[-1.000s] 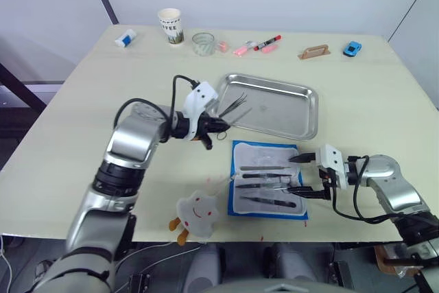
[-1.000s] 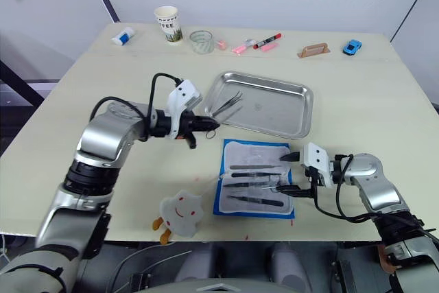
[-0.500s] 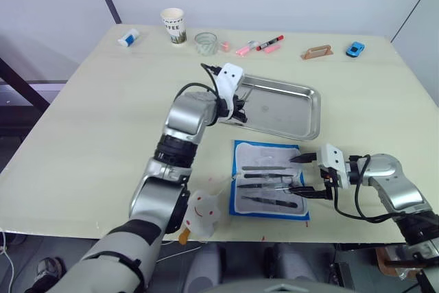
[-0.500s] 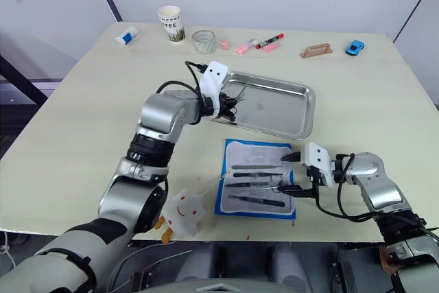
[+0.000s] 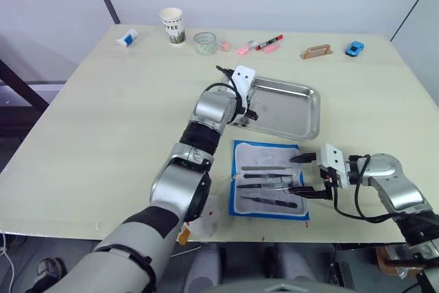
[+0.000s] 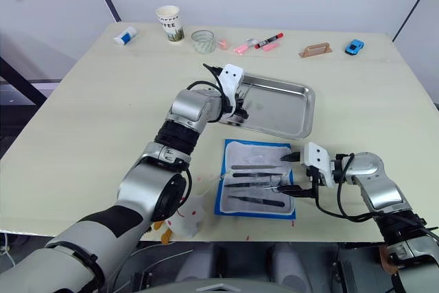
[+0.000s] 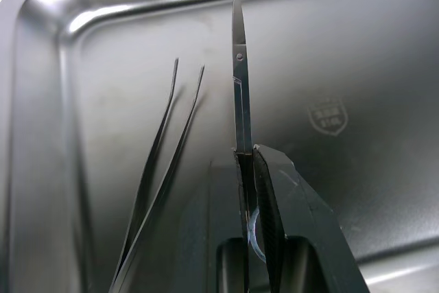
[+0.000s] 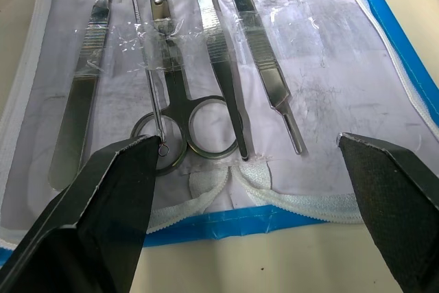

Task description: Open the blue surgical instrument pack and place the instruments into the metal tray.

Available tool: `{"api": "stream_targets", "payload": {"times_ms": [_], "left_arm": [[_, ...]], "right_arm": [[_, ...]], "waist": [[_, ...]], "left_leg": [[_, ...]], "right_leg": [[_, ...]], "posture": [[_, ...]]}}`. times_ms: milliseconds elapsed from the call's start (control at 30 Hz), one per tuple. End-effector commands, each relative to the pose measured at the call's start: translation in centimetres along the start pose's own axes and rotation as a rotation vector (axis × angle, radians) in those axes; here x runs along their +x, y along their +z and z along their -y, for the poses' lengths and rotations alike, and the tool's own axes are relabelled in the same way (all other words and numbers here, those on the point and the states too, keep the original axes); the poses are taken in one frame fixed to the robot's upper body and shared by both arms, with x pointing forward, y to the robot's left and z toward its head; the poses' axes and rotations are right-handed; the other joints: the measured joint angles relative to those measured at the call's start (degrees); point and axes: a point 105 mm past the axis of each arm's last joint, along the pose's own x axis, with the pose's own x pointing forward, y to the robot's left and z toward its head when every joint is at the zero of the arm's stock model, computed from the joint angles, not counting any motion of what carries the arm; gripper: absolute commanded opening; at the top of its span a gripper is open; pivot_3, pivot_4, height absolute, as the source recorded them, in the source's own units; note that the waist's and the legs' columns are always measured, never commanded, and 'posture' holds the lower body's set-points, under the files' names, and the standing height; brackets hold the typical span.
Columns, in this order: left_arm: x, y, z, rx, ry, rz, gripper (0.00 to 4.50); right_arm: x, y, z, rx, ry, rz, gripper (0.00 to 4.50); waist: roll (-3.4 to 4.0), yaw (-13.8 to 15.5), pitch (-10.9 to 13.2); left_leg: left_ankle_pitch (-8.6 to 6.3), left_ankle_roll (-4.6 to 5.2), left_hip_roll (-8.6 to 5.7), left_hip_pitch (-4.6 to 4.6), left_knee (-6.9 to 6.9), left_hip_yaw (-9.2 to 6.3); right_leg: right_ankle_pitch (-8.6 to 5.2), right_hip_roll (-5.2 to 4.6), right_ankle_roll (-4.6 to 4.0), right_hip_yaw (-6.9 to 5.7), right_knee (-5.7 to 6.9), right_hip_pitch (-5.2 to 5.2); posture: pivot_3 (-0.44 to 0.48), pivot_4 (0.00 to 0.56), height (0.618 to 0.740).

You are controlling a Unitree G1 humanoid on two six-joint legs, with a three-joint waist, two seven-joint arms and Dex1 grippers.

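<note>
The left gripper (image 7: 255, 169), fingers clamped on scissors (image 7: 238, 73), hovers in the metal tray (image 5: 305, 111) beside tweezers (image 7: 161, 169). Release comes next, likely. The right gripper (image 5: 302, 175), fingers wide, waits at the open blue pack (image 5: 268, 180), where instruments (image 8: 206, 46) remain.

I see the metal tray (image 5: 302, 112) mid-table, tweezers (image 7: 154, 190) inside it. The opened pack (image 5: 269, 189) lies before it near the front edge, instruments (image 8: 212, 53) on its lining.

The metal tray (image 7: 357, 53) is shining, glossy steel; the instruments (image 8: 206, 53) are gleaming metal under clear film on white cloth lining (image 8: 322, 46).
</note>
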Motion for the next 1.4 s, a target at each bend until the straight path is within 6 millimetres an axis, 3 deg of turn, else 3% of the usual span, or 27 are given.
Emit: {"api": "stream_targets", "payload": {"times_ms": [33,1233,1400], "left_arm": [[-0.44,1.69,-0.08,0.011,0.011,0.053,0.01],[0.12,1.08,-0.06,-0.006,0.017,0.025,0.01],[-0.02,1.26,-0.09,-0.010,0.016,0.029,1.96]], "right_arm": [[0.50,-4.57,-2.26,0.124,0.070,-0.173,4.50],[0.72,-4.44,-2.21,0.123,0.075,-0.168,4.50],[0.76,-4.42,-2.22,0.122,0.075,-0.168,4.50]], "waist": [[0.00,0.0,0.0],[0.00,0.0,0.0],[0.00,0.0,0.0]], "left_leg": [[0.00,0.00,0.00,0.00,0.00,0.00],[0.13,-0.23,-0.01,-0.01,0.00,0.00],[0.13,-0.23,-0.01,-0.01,0.00,-0.01]], "right_leg": [[0.00,0.00,0.00,0.00,0.00,0.00],[0.00,0.00,0.00,-0.01,0.00,0.00],[0.00,0.00,0.00,-0.01,0.00,0.00]], "posture": [[0.000,0.150,0.740],[0.000,0.150,0.740],[0.000,0.150,0.740]]}}
